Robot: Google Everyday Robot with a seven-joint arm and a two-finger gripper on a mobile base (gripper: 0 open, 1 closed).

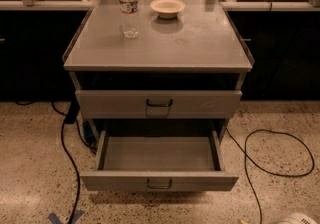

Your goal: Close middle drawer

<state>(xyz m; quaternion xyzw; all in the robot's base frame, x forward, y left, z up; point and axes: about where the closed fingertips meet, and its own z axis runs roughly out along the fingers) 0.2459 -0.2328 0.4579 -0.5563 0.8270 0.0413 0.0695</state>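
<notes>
The middle drawer (159, 155) stands pulled far out of the cabinet (195, 43), tray empty, while the gripper (296, 218), a pale part low to the cabinet's right, its opening impossible to tell, could push off-centre, skewing and jamming the drawer.

White, rounded robot shell (296, 218), bottom-right edge, hand out of view
</notes>
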